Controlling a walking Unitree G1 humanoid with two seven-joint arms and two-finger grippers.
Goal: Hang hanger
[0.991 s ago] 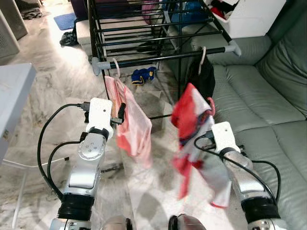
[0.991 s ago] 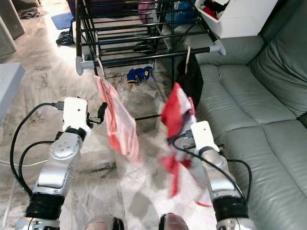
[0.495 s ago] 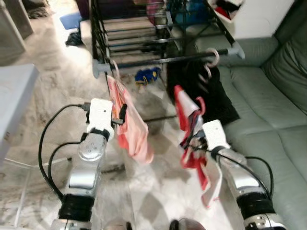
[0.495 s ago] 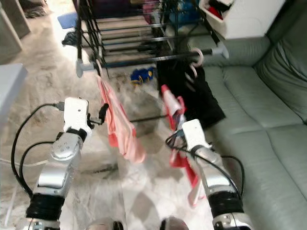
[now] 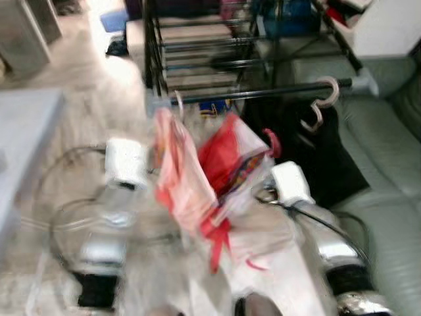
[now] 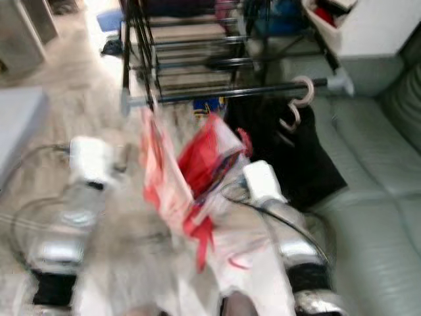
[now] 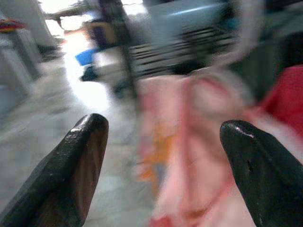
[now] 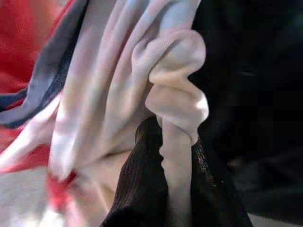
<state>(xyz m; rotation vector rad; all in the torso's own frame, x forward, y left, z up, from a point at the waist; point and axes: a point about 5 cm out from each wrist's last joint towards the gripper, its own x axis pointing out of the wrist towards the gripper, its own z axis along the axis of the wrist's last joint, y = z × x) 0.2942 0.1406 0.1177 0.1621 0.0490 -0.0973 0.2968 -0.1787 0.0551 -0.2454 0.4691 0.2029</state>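
The head views are blurred by motion. A black drying rack stands ahead, its front bar (image 5: 263, 92) running across. A pink garment (image 5: 174, 171) hangs from the bar at its left end, and a black garment (image 5: 319, 148) on a pale hanger hangs at its right. Between them my right gripper (image 8: 165, 189) is shut on a red and white garment (image 5: 227, 164), whose red hanger hook (image 5: 272, 142) sticks up below the bar. White cloth is pinched between its black fingers (image 8: 142, 189). My left gripper (image 7: 163, 127) stands open beside the pink garment, holding nothing.
A grey-green sofa (image 5: 388, 171) runs along the right. A white box (image 5: 388, 26) sits at the back right. A grey table (image 5: 26, 125) stands at the left. Marble floor lies below, with a blue item (image 5: 210, 105) under the rack.
The camera has swung and blurred. My right gripper has carried the red and white garment left, against the pink one. The left arm has moved too.
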